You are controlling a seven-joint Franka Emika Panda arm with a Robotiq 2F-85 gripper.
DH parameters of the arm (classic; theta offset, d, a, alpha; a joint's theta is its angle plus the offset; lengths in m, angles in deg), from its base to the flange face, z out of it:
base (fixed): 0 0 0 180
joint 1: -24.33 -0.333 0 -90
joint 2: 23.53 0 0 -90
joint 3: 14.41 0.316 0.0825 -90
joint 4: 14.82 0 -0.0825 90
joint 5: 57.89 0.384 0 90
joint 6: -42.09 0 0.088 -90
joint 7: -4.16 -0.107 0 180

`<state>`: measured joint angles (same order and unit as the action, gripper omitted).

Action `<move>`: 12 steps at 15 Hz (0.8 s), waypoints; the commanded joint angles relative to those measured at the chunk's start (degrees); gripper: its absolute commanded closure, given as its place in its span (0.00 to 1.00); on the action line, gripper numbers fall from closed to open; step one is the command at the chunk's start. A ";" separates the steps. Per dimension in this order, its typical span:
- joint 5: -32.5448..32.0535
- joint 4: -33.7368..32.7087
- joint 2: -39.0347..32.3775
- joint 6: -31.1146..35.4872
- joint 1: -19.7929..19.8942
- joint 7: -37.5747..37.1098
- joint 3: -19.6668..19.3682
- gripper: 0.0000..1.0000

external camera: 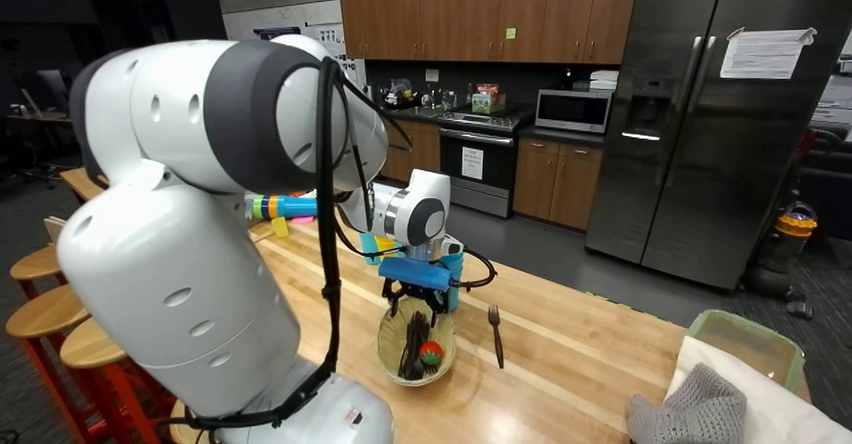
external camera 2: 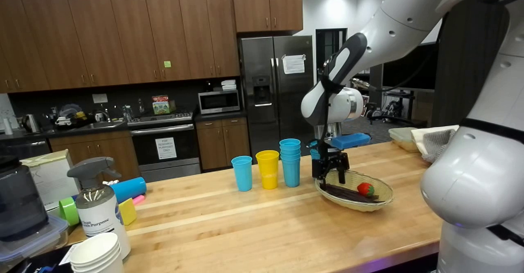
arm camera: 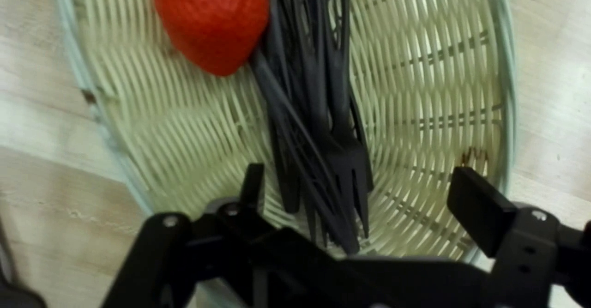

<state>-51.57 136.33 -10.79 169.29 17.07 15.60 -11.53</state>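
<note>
My gripper [arm camera: 358, 183] stands open above one end of an oval wicker basket [arm camera: 438, 91], its fingers spread wide on either side of several dark forks [arm camera: 341, 155]. Nothing is gripped, and I cannot tell whether the fingertips touch the weave. The dark cutlery lies lengthwise in the basket, overlapping in a bundle. Beside it rests a red strawberry [arm camera: 212, 17], whose green end shows in both exterior views. One separate dark fork [external camera: 496, 337] lies on the wooden table, outside the basket.
Behind the basket stand a blue cup [external camera 2: 242, 174], a yellow cup [external camera 2: 268, 170] and stacked blue cups [external camera 2: 290, 166]. A spray bottle [external camera 2: 98, 211] and white cups [external camera 2: 96, 252] occupy one table end. A grey cloth [external camera: 692, 404] and a green-rimmed container [external camera: 745, 337] sit at the opposite end.
</note>
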 commanded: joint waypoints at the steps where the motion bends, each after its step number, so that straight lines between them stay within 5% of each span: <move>1: -0.89 -0.07 0.36 0.92 0.85 -1.67 0.12 0.14; 5: -1.29 -0.58 0.04 1.13 1.09 -1.93 0.07 0.46; 7: -1.31 -0.63 -0.25 1.16 1.15 -1.87 0.06 0.41; 8: -1.25 -0.65 -0.37 1.15 1.21 -1.84 0.03 0.25; 12: -1.14 -0.43 -0.81 1.28 1.28 -1.94 -0.02 0.02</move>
<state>-52.00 135.96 -11.09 170.10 17.75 14.43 -11.55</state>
